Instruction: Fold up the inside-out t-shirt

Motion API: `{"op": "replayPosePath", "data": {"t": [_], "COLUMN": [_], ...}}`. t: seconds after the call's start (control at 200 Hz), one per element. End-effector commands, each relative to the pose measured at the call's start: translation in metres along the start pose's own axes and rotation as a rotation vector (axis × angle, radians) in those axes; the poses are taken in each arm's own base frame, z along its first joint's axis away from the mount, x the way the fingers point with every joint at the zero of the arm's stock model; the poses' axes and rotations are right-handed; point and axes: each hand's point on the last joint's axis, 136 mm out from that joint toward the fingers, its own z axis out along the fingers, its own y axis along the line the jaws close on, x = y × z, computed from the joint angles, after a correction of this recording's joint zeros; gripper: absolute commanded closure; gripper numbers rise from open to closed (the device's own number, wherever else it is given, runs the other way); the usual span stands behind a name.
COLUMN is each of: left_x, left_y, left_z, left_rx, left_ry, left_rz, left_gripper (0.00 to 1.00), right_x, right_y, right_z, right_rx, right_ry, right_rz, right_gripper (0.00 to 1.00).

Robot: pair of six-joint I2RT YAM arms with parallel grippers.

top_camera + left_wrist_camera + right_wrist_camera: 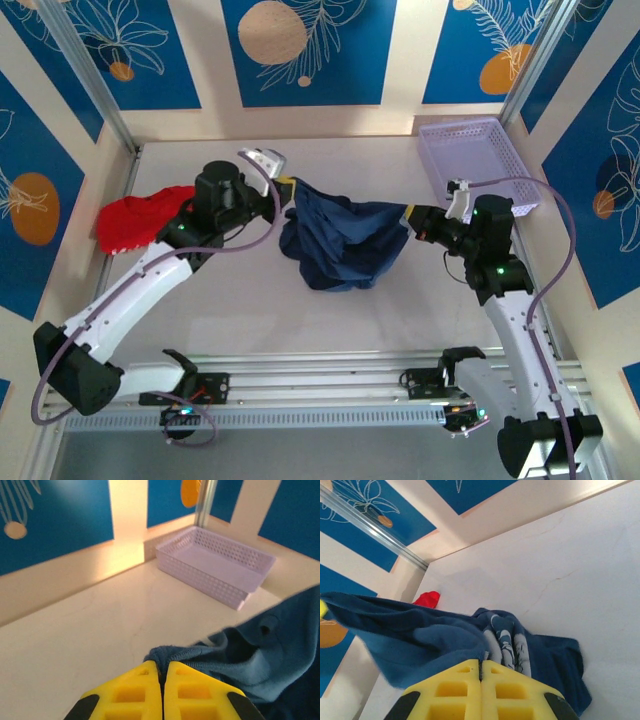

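Observation:
The inside-out t-shirt is dark navy cloth, hanging bunched between my two grippers above the table's middle, its lower part sagging onto the table. My left gripper pinches its left top edge; in the left wrist view the yellow fingers are shut on a hemmed fold of the t-shirt. My right gripper holds the right top edge. In the right wrist view its yellow fingers are shut on the t-shirt, with a white print showing among the folds.
A bright red garment lies crumpled at the left, beside my left arm, also seen far off as a red garment. A lilac mesh basket stands at the back right, the same basket ahead of my left wrist.

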Motion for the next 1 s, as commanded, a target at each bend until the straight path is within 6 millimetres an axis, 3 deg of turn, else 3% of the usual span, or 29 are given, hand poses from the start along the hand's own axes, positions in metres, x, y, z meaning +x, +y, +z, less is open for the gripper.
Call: {"op": "replayPosePath", "data": {"t": [0.0,0.14,0.33,0.43,0.5,0.56,0.635,0.7,0.755,0.855,0.92,0.995], "left_x": [-0.013,-0.035,-0.082,-0.117,-0.140,-0.149,-0.144,-0.124,-0.104,-0.060,-0.030,0.002], "left_y": [0.023,0.050,0.082,0.082,0.073,0.058,0.043,0.031,0.022,0.015,0.013,0.011], "left_z": [-0.003,-0.003,0.007,0.001,-0.009,-0.014,-0.020,-0.022,-0.024,-0.020,-0.018,-0.020], "left_rx": [-0.039,-0.072,-0.149,-0.140,-0.098,-0.027,0.047,0.109,0.161,0.202,0.213,0.211], "left_ry": [-0.071,-0.124,-0.162,-0.211,-0.254,-0.275,-0.279,-0.259,-0.241,-0.198,-0.155,-0.098], "left_rz": [-0.083,-0.172,-0.196,-0.179,-0.150,-0.119,-0.100,-0.094,-0.092,-0.110,-0.120,-0.105], "left_gripper": [1.00,1.00,1.00,1.00,1.00,1.00,1.00,1.00,1.00,1.00,1.00,1.00], "right_x": [0.012,0.004,-0.051,-0.076,-0.077,-0.064,-0.030,0.013,0.060,0.135,0.153,0.145], "right_y": [-0.021,-0.011,0.039,0.069,0.086,0.093,0.082,0.058,0.037,0.018,0.019,0.026], "right_z": [0.009,0.020,0.027,0.022,0.020,0.021,0.027,0.039,0.050,0.061,0.062,0.061], "right_rx": [0.055,-0.015,-0.136,-0.191,-0.226,-0.244,-0.216,-0.157,-0.127,-0.113,-0.102,-0.095], "right_ry": [0.019,0.020,-0.058,-0.105,-0.106,-0.079,-0.018,0.067,0.177,0.374,0.440,0.431], "right_rz": [0.041,0.070,0.020,-0.044,-0.110,-0.168,-0.201,-0.168,-0.114,-0.071,-0.124,-0.214], "right_gripper": [1.00,1.00,1.00,1.00,1.00,1.00,1.00,1.00,0.96,0.80,0.67,0.59]}}
